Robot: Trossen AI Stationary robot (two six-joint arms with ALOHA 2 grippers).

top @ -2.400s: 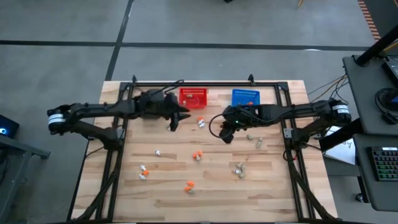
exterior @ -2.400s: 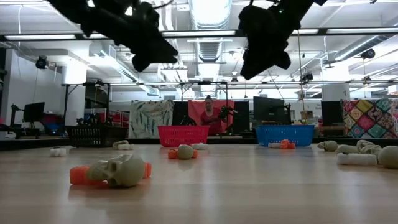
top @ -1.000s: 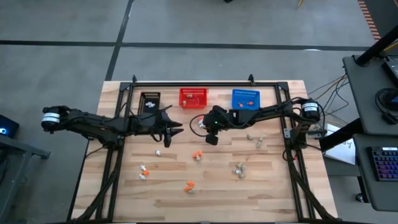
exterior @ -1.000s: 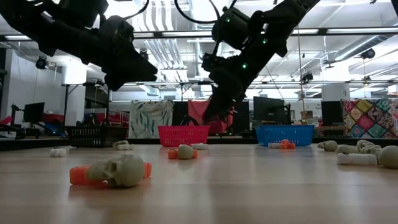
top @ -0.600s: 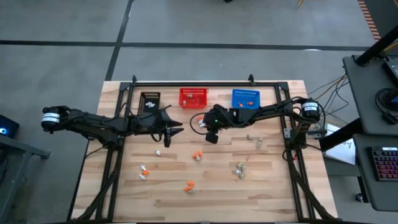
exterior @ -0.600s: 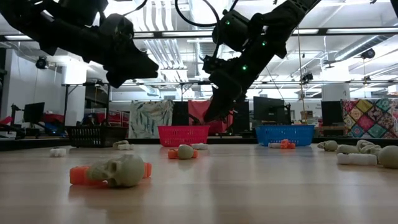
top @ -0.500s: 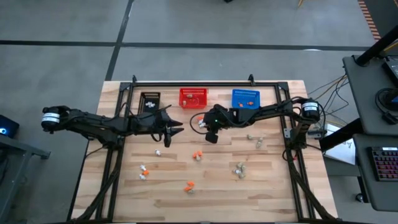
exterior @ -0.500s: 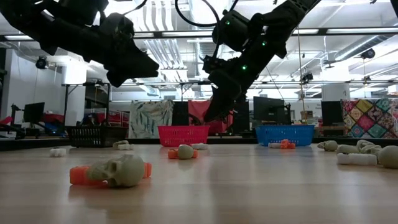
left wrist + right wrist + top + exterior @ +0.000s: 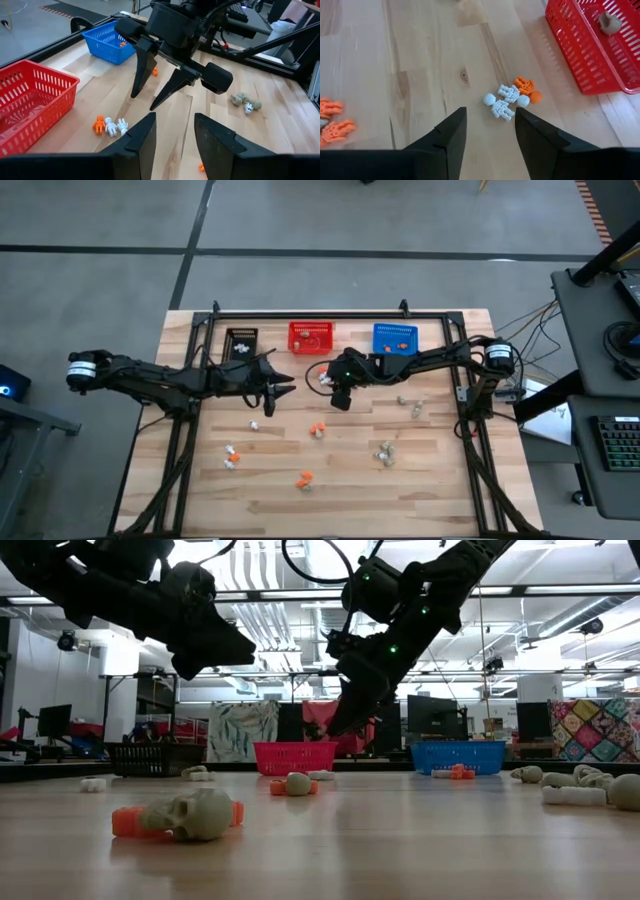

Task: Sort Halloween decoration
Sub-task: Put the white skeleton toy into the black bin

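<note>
I had the right hand partly open and empty, hovering over the white skeletons and orange figure lying at six o'clock of the red basket, lined up for a pick. The left hand waited at nine o'clock of them, fingers parted, holding nothing. Other Halloween decorations lay scattered across the tabletop, unsorted.

We see three baskets lined along the table's far edge, trinkets scattered before them; the right gripper hovers beside a cluster near the middle basket, the left gripper opposite.
</note>
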